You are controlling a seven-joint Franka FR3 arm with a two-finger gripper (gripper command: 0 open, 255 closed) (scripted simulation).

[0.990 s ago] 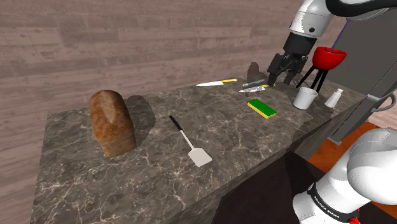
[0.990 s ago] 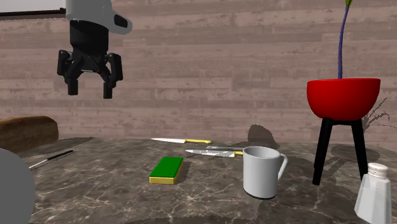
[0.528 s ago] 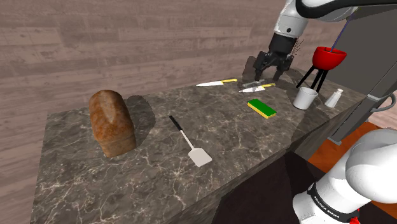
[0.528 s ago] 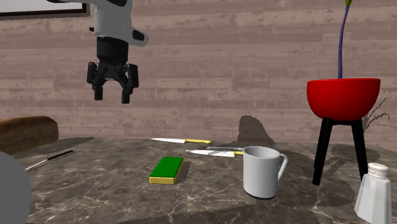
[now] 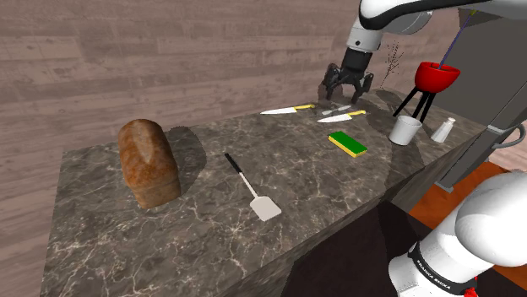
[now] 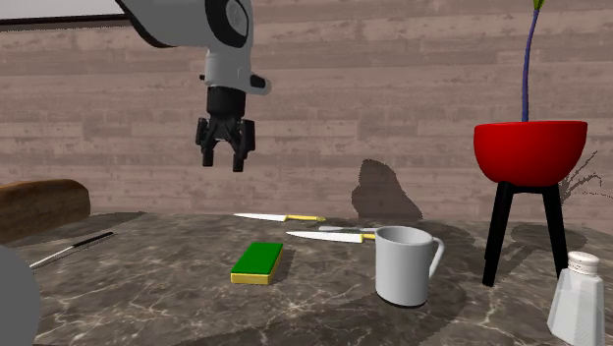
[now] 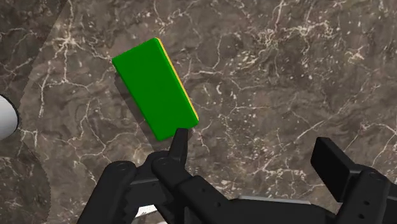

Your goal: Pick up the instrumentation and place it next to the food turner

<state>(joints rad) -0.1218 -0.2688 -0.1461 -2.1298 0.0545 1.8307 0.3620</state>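
Dark marble counter (image 5: 211, 232). My pincer (image 5: 344, 93) hangs wide open and empty above the far edge. Near that edge the grey knife (image 5: 334, 109) lies flat, just beside a yellow-handled knife (image 5: 341, 118). The green sponge (image 7: 154, 88) is below my fingertips, untouched. The spatula (image 5: 252, 187) lies toward the front edge, well apart from the grey knife.

We see a counter (image 5: 312, 177) of dark veined marble, smooth and faintly shiny, before a wall (image 5: 169, 51) of weathered wood planks. The loaf (image 5: 149, 162) has a rough crust, the bowl (image 6: 530, 150) is glossy, the mug (image 6: 403, 265) smooth and matt, the turner (image 5: 266, 207) pale-bladed and matt.
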